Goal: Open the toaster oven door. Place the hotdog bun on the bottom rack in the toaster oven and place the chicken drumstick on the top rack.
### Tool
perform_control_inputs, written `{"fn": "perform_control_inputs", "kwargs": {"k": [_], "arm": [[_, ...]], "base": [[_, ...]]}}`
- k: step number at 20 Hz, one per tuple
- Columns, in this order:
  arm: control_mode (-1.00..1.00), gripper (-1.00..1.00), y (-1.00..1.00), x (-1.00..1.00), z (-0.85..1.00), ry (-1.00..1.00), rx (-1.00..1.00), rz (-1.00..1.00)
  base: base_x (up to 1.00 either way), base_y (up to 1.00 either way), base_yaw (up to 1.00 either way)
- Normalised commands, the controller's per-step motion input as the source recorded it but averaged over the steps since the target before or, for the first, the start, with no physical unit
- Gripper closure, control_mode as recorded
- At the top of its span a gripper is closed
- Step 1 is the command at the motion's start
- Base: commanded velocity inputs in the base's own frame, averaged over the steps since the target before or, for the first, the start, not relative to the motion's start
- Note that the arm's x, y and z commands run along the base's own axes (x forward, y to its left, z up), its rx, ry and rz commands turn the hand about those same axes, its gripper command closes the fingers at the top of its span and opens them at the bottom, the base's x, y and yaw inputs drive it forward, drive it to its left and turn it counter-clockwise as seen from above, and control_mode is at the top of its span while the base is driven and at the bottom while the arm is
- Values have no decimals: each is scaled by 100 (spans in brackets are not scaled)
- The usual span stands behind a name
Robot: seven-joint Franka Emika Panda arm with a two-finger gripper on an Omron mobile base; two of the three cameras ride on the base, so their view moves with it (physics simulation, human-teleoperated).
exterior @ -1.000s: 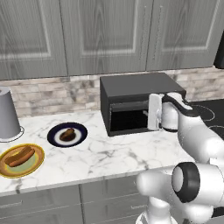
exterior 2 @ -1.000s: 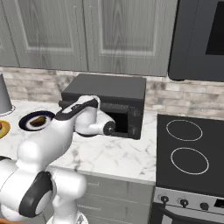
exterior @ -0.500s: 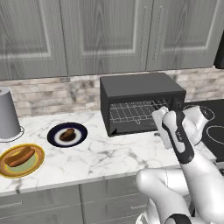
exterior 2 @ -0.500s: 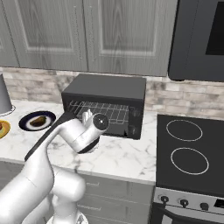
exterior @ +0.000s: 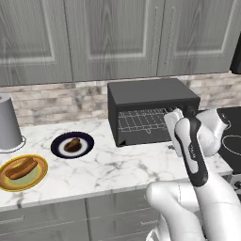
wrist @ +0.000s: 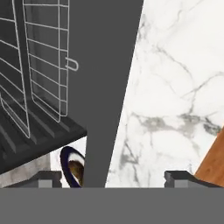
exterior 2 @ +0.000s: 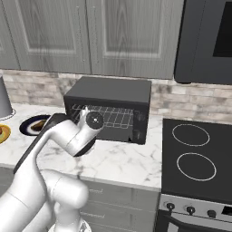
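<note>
Hovering released before the open toaster oven, the gripper holds nothing; the hotdog bun lies far left on its yellow plate, long axis slanting.

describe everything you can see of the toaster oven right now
The toaster oven is a matte black box standing on the marble counter against the stone backsplash, between the plates and the stovetop. Its door is partly lowered in front, leaving the cavity open. Two thin silver wire racks show inside. Nothing lies on them yet.
</note>
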Motion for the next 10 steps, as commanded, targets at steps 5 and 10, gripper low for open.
{"fn": "perform_control_inputs", "kwargs": {"k": [5, 10], "arm": [[-100, -100, -7, 85, 77, 2, 4, 1], [-100, -100, -38, 63, -6, 0, 0, 10]], "base": [[0, 0, 0], [0, 0, 0]]}}
